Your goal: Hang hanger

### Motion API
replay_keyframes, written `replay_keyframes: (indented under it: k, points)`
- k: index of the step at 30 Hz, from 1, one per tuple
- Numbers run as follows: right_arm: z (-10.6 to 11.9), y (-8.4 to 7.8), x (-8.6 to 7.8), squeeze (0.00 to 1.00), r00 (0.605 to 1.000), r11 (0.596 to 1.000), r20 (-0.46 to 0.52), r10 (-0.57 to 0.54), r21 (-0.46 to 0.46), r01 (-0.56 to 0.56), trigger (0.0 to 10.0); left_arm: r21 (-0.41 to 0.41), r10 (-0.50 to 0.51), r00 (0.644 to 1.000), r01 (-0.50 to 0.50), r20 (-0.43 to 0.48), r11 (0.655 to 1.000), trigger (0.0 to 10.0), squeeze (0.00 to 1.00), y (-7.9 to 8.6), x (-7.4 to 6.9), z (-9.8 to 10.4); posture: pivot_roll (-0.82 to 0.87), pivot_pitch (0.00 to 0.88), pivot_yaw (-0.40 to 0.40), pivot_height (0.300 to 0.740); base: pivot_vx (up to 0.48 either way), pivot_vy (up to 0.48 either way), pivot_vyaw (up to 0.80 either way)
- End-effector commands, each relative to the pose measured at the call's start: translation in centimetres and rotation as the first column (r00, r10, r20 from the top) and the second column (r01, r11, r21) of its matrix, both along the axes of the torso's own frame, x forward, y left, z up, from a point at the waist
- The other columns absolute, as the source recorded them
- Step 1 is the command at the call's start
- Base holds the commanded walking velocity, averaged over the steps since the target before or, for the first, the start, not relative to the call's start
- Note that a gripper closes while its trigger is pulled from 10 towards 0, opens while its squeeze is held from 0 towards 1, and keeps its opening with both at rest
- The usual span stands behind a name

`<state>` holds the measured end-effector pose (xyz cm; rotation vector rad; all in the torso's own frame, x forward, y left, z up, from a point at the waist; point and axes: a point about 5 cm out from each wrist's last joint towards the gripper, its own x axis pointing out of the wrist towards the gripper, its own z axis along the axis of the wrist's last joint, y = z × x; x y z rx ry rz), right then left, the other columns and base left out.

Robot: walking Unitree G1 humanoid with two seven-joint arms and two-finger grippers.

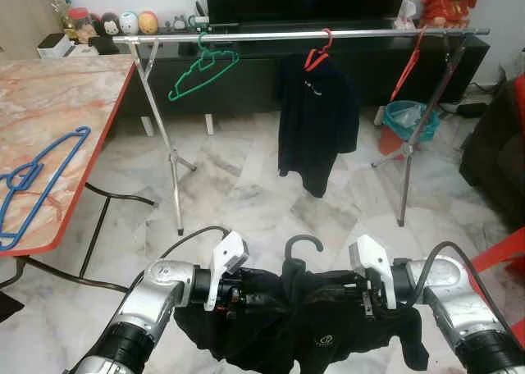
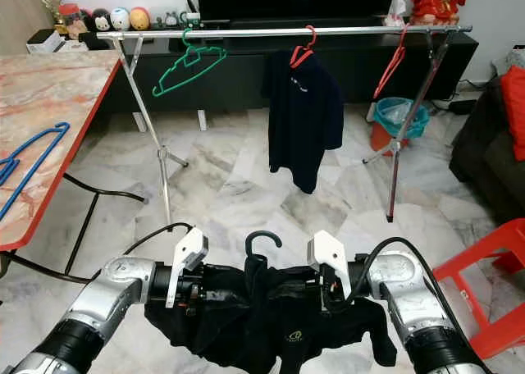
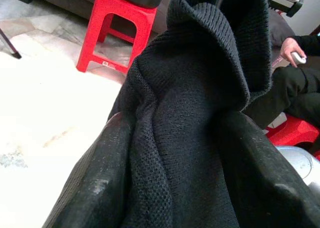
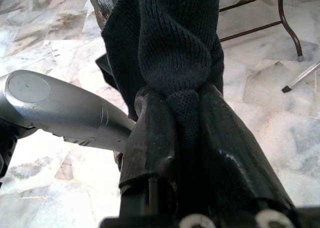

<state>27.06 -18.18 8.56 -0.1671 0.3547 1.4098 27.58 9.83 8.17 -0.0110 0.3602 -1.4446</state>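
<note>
Black shirt (image 1: 312,325) pinched by both fingers, rail (image 1: 303,34) ahead, table (image 1: 49,103) left

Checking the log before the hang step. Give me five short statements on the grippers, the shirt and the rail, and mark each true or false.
1. Both grippers, left gripper and right gripper, are shut on the black shirt. True.
2. The black hanger hook is already over the rail. False: it sticks up from the held shirt, below the rail.
3. A green hanger hangs empty on the rail. True.
4. The dark shirt on the rail hangs from a blue hanger. False: from a red hanger.
5. A blue hanger lies on the table. True.
</note>
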Motion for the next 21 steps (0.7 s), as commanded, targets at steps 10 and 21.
replay_keyframes:
  k: [10,21]
  points:
    - [1.44,0.83,0.55,0.0,0.998,0.999,0.062,0.018,0.047,-0.021,10.0,0.034,-0.006,1.0,0.006,0.0,0.999,0.0,0.0,-0.31,-0.06,-0.46,-0.02,0.0,-0.005,0.74,0.0,0.0,0.0]
    - [1.41,0.98,0.66,0.0,0.998,0.999,0.065,0.015,0.048,-0.018,10.0,0.019,-0.018,1.0,0.018,-0.006,1.0,0.0,0.0,-0.24,-0.08,-0.28,-0.02,0.0,0.0,0.74,0.0,0.0,0.0]
